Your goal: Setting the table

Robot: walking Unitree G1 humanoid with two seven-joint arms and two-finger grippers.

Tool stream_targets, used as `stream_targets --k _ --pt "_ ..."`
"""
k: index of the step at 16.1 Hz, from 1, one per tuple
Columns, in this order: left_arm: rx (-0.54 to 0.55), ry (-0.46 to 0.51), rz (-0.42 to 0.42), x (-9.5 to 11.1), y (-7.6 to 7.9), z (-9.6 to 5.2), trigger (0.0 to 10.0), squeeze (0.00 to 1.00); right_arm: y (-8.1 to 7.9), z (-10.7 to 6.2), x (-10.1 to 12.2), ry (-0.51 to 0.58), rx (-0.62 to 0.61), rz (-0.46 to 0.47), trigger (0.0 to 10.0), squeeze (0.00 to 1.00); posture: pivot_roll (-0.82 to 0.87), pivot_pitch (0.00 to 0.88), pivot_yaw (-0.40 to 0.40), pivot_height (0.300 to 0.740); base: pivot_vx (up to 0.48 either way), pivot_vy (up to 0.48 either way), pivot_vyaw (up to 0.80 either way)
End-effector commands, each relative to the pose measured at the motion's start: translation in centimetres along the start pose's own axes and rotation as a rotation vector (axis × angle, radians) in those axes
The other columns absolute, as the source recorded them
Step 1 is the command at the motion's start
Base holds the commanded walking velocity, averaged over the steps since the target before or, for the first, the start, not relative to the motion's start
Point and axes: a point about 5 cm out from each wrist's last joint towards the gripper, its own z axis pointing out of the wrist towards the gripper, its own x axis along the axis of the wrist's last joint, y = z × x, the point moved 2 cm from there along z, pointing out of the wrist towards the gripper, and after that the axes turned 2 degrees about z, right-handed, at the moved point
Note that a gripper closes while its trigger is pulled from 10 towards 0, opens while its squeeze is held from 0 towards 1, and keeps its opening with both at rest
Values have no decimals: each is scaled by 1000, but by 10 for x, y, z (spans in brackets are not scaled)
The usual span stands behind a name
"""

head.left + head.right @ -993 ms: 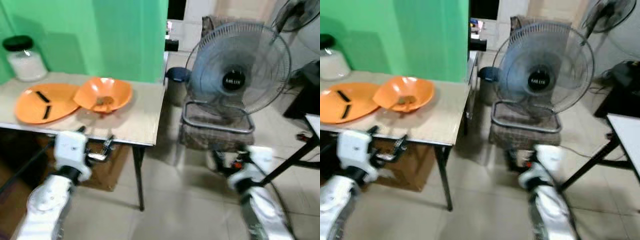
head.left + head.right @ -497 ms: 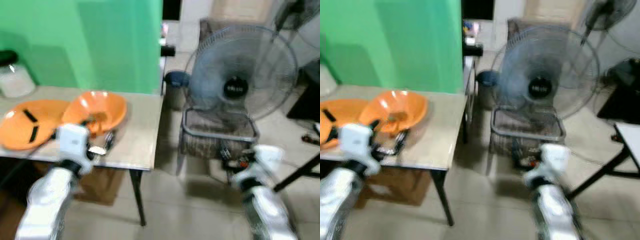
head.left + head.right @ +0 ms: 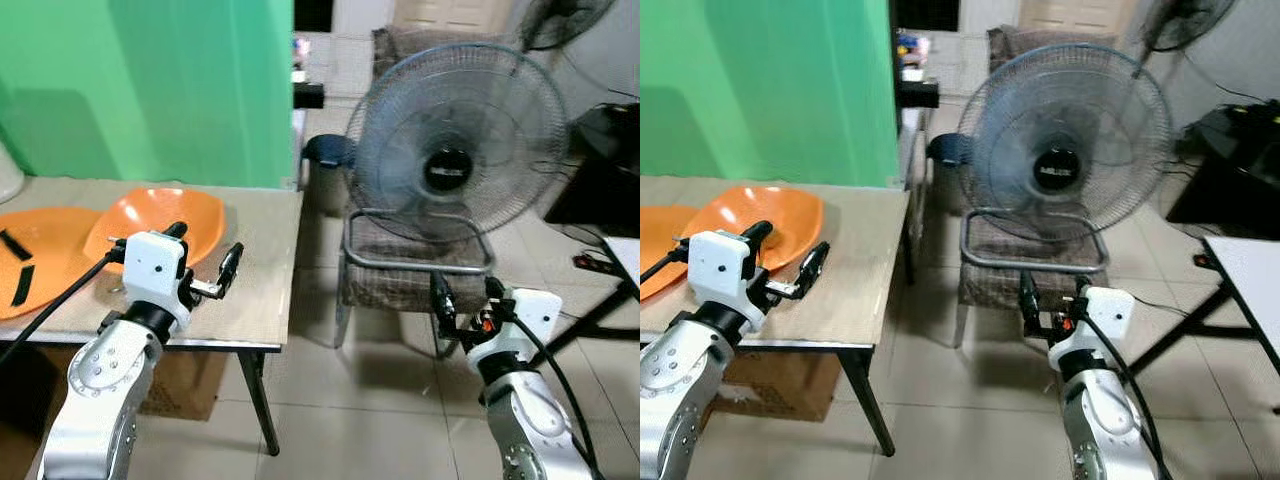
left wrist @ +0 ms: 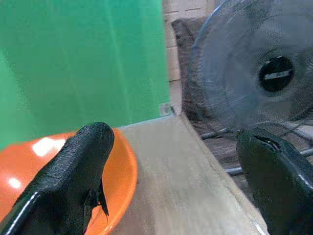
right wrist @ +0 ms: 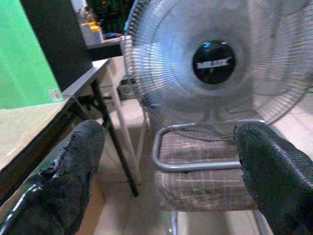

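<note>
Orange bowl (image 3: 165, 225) sits on the surface (image 3: 265, 260) beside an orange plate (image 3: 40, 265). Our left gripper (image 3: 203, 262) hovers released just beside the bowl; right gripper (image 3: 462, 300) released, idle near the fan (image 3: 455, 140). We judge approach step; next, close on the bowl's rim.

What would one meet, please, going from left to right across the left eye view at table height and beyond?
Orange plate → orange bowl → left gripper → fan on the chair → right gripper → white table corner.
</note>
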Motion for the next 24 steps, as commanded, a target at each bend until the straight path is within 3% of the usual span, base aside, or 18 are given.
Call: stream_targets --k 1,6,11,16,24 --pt "2 8 13 4 -3 -1 10000 0 0 0 5 24 -4 8 10000 0 -65 0 -20 740 0 412 -663" --pt "9 -1 27 4 -7 -4 10000 0 -2 0 5 24 7 11 10000 0 -54 0 -29 740 0 435 0" --pt "39 26 61 18 -22 -2 10000 0 -5 3 4 23 18 16 10000 0 -40 0 -36 740 0 447 0" --pt "50 6 68 15 -26 -4 10000 0 -5 4 4 26 17 21 10000 0 -41 0 -33 740 0 446 0" --pt "76 -25 76 10 -36 -8 10000 0 -6 5 3 26 22 27 10000 0 -32 0 -35 740 0 445 -774"
